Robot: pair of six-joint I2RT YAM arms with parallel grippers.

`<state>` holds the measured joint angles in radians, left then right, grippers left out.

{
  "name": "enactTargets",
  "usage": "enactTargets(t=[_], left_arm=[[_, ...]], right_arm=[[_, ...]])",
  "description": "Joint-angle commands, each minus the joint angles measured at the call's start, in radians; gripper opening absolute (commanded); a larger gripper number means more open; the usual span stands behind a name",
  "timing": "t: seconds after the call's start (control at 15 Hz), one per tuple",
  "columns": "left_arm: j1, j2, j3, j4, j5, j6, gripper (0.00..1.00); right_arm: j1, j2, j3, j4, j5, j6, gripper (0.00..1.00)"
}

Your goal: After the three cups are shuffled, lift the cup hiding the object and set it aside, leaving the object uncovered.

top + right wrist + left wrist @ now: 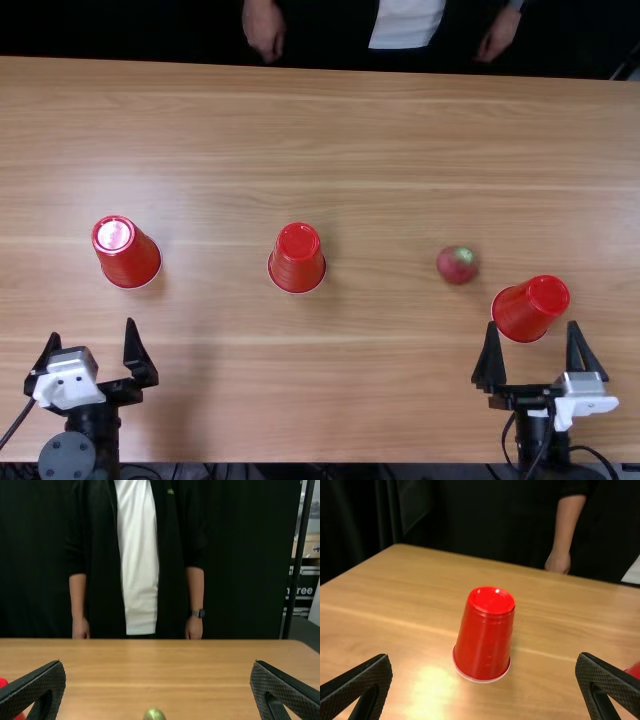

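Top view: table (320,130) evenly bright, light from overhead, shadows soft + short. Hot spot on left cup (125,250) upturned base. Left wrist view: glare patch on the wood by that cup's rim. Bg past table's far edge v. dark, all views.

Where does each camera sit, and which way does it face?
Top view: above the table's near edge, looking steeply down on cups and apple; left fingers, right fingers show.
Left wrist view: left wrist, facing the left cup; left fingers show.
Right wrist view: right wrist, facing across the table past the apple; right fingers show.
Shared: top and left wrist views, the left cup.
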<state>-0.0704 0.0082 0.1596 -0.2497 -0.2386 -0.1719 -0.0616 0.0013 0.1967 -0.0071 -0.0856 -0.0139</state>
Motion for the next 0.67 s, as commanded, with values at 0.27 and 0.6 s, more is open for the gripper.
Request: enactTargets(t=[0.27,0.6], left_arm=[[-0.002,-0.008,-0.152,0.145,0.126,0.222,1.0],[-0.002,-0.008,-0.16,0.145,0.156,0.222,1.0]], right_arm=[[-0.009,-0.001,-0.163,0.028,0.003,-0.003,1.0],[-0.007,-0.001,-0.174,0.03,0.005,-0.003,1.0]])
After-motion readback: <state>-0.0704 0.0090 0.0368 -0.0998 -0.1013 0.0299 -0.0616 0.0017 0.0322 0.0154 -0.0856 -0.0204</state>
